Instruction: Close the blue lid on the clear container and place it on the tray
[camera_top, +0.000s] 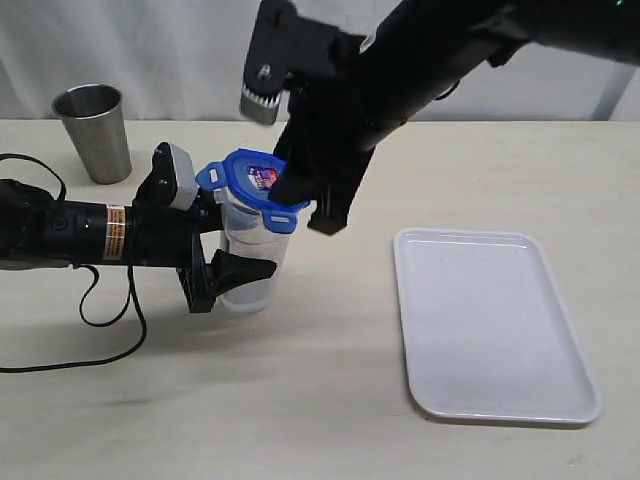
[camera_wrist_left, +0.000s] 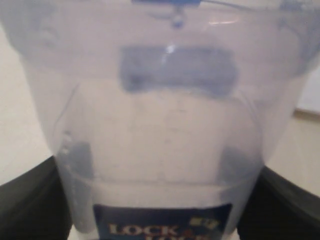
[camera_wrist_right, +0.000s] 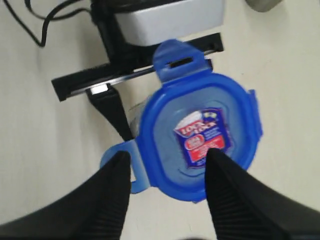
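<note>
The clear container (camera_top: 248, 262) stands on the table, and my left gripper (camera_top: 235, 248) is shut on its body from the left. In the left wrist view the container (camera_wrist_left: 160, 130) fills the frame between the dark fingers (camera_wrist_left: 30, 202). The blue lid (camera_top: 253, 178) rests on the container's mouth. Two of its flaps (camera_wrist_right: 179, 59) stick out unlatched in the right wrist view. My right gripper (camera_top: 308, 205) hovers over the lid (camera_wrist_right: 165, 120), open. One of its fingers is above a flap and the other above the sticker. The white tray (camera_top: 560, 330) lies to the right.
A grey steel cup (camera_top: 95, 130) stands at the back left. The left arm's cable (camera_top: 110, 330) loops over the table in front of it. The right arm reaches down from the upper right, over the container's blue lid.
</note>
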